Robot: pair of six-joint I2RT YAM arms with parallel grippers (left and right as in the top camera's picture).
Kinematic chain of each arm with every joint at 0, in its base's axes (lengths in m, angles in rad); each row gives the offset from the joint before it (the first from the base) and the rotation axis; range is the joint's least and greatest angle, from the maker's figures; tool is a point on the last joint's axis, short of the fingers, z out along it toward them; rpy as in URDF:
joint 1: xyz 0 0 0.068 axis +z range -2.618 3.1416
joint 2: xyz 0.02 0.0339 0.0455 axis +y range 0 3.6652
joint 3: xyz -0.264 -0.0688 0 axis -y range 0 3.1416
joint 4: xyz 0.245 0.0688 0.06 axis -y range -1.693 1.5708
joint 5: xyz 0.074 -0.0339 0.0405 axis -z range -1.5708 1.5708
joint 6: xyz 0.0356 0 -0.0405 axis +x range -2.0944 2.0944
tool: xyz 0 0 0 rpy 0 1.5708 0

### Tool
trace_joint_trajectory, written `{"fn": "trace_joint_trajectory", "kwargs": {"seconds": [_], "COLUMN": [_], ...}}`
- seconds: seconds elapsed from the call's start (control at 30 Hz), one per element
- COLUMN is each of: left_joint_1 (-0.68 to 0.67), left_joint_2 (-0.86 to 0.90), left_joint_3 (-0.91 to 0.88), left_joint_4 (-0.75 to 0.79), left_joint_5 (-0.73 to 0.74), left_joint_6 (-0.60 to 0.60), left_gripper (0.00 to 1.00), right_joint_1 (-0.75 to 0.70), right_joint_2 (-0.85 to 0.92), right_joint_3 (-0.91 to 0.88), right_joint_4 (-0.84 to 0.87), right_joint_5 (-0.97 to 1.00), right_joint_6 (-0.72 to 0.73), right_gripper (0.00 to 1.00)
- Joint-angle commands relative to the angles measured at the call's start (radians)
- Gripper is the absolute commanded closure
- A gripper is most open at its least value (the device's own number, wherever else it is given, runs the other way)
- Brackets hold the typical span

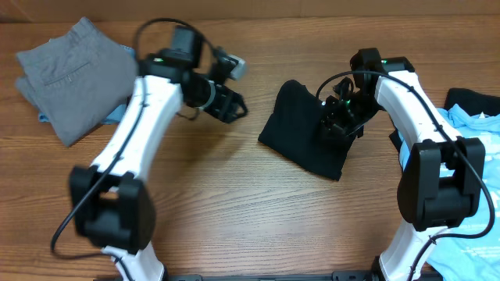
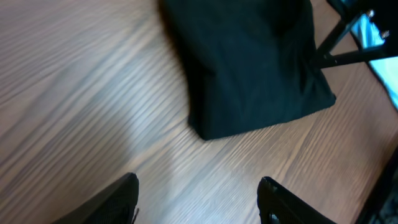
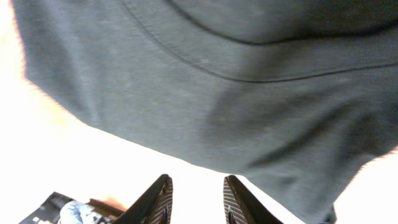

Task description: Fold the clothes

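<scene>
Wood-grain table [image 1: 234, 211] lies bare between the two arm bases at the near edge. Just beyond the right base, a light-blue tee [image 1: 478, 129] with white print lies crumpled along the table's right edge, with a dark piece of cloth showing at its far end. Further out, in the middle of the table, the black T-shirt [image 1: 297, 136] lies folded into a compact slab, flat on the wood. The right gripper [image 1: 337, 121] hangs over the shirt's right part. In its wrist view the fingers [image 3: 152, 202] stand a narrow gap apart, released, with nothing between them and black fabric spread past their tips. Left of the shirt and apart from it, the left gripper [image 1: 228, 101] hovers above bare wood. Its fingers [image 2: 118, 199] are spread wide and empty, and the shirt's folded corner lies ahead of them. Farthest off, at the far left corner, grey cloth lies folded flat, a bit of pale blue cloth peeking from under its near edge.
</scene>
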Motion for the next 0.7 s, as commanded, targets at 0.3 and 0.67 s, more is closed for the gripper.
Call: {"fn": "trace_joint_trajectory", "kwargs": {"seconds": [0.3, 0.67], "left_joint_1": [-0.139, -0.145], "left_joint_2": [0.304, 0.311], "left_joint_3": [-0.013, -0.013], "left_joint_4": [0.175, -0.028], "left_joint_5": [0.084, -0.013], "left_joint_6": [0.089, 0.046], "left_gripper": [0.46, 0.96], "right_joint_1": [0.005, 0.005], "right_joint_2": [-0.018, -0.018], "right_joint_3": [-0.261, -0.337], "right_joint_4": [0.216, 0.254], "right_joint_5": [-0.087, -0.022], "right_joint_6": [0.097, 0.125], "right_gripper": [0.70, 0.70]}}
